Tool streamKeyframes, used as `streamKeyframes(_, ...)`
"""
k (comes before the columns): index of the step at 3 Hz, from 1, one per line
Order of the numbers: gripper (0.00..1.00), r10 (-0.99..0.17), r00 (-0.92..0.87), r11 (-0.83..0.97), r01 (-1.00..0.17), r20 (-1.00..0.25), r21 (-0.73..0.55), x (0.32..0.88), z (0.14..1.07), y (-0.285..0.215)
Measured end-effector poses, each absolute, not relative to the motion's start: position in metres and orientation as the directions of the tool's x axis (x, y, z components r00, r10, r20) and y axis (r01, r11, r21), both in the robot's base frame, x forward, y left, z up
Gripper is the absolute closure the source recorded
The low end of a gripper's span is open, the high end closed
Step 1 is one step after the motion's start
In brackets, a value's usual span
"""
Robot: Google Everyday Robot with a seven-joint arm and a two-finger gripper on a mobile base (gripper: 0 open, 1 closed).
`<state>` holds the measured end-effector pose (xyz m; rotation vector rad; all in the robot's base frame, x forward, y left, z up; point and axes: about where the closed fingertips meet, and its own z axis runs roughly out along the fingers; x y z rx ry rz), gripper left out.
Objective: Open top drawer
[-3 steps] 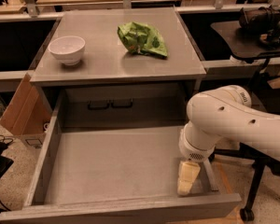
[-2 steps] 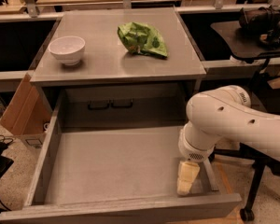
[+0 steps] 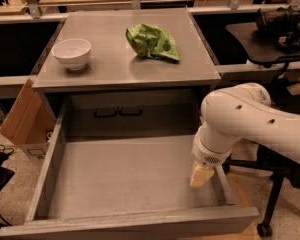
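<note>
The top drawer (image 3: 130, 176) is pulled far out of the grey cabinet. Its shallow grey box interior shows and holds nothing. Its flat front (image 3: 135, 224) runs along the bottom of the view. My white arm (image 3: 250, 124) reaches in from the right. My gripper (image 3: 200, 176) hangs over the drawer's right front part, close to the right side wall (image 3: 224, 184). Only its cream-coloured tip shows below the wrist.
A white bowl (image 3: 71, 53) and a crumpled green bag (image 3: 152, 42) lie on the cabinet top (image 3: 115, 69). A cardboard box (image 3: 22, 119) leans at the left of the cabinet. A black chair (image 3: 270, 44) stands at the right.
</note>
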<state>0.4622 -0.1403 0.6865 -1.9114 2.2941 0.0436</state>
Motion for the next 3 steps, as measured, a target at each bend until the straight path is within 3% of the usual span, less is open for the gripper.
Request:
streamKeyframes(1,0.72,-0.978,-0.166,0.177,-0.981,-0.128,-0.083,0.486,0.736,-0.17)
streamKeyframes(2,0.95,-0.983,-0.146,0.16,-0.979,-0.114,-0.124,0.499,0.813,-0.202)
streamKeyframes(3,1.0,-0.983,-0.153,0.169,-0.967,-0.098,-0.19,0.49,0.908,-0.232)
